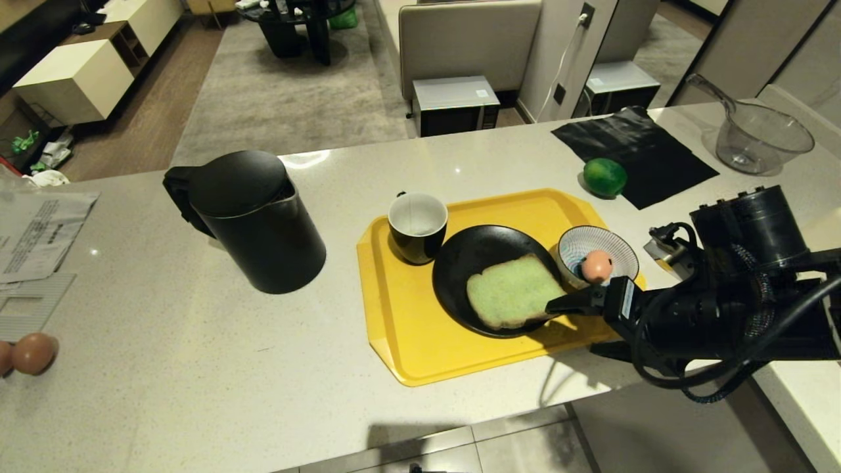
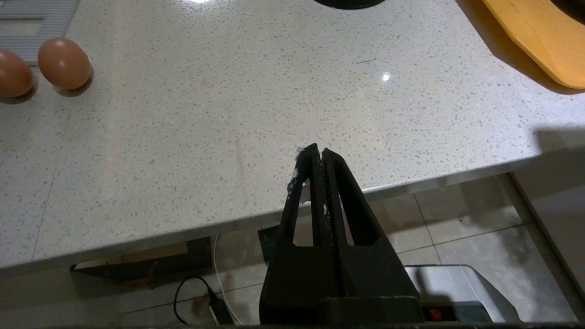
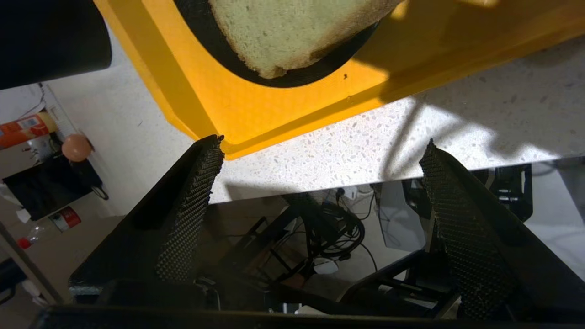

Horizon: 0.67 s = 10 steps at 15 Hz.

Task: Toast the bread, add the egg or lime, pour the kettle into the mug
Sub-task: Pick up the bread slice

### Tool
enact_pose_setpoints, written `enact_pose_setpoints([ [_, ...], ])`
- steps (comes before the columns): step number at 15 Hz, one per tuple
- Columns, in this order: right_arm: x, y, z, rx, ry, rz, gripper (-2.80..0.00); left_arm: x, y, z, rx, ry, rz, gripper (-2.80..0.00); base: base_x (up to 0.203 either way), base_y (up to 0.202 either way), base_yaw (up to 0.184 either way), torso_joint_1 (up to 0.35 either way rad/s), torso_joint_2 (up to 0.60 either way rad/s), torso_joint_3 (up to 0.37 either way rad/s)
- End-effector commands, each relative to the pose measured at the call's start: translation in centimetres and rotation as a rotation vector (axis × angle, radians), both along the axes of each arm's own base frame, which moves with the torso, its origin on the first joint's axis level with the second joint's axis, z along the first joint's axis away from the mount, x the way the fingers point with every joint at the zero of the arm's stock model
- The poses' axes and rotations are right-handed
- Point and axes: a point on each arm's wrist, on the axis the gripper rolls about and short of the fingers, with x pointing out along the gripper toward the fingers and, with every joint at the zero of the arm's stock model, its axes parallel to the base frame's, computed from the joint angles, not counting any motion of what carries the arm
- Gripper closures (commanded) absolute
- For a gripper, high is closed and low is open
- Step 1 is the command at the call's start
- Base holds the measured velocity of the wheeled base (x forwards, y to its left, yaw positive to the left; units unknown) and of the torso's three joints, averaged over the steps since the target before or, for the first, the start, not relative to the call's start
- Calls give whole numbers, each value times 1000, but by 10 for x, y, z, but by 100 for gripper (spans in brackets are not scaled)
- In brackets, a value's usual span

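Observation:
The pale green bread (image 1: 514,292) (image 3: 292,32) lies on a black plate (image 1: 460,263) on the yellow tray (image 1: 401,328). Behind the plate stands the black mug (image 1: 418,226), white inside. A pinkish egg (image 1: 596,266) rests in the striped bowl (image 1: 608,244) at the tray's right. The lime (image 1: 604,176) sits beyond the tray by a black cloth. The black kettle (image 1: 253,220) stands left of the tray. My right gripper (image 1: 566,325) (image 3: 322,145) hangs open and empty over the tray's near right edge, just right of the bread. My left gripper (image 2: 320,153) is shut at the counter's front edge.
Two brown eggs (image 1: 29,353) (image 2: 64,63) lie at the counter's far left beside papers (image 1: 39,230). A clear plastic jug (image 1: 755,138) stands at the back right, next to the black cloth (image 1: 634,154). The counter's front edge (image 1: 460,424) runs just below the tray.

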Motion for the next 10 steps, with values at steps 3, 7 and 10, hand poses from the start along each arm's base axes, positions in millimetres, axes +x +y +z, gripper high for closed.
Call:
enact_pose_setpoints([
  [3, 15, 6, -11, -2, 4, -4, -280, 0, 0, 0, 0, -1, 1, 0, 0, 0, 0, 0, 0, 0],
  [7, 28, 8, -19, -1, -19, -13, -280, 0, 0, 0, 0, -1, 1, 0, 0, 0, 0, 0, 0, 0],
  [10, 34, 0, -21, -8, -22, -38, -280, 0, 0, 0, 0, -1, 1, 0, 0, 0, 0, 0, 0, 0],
])
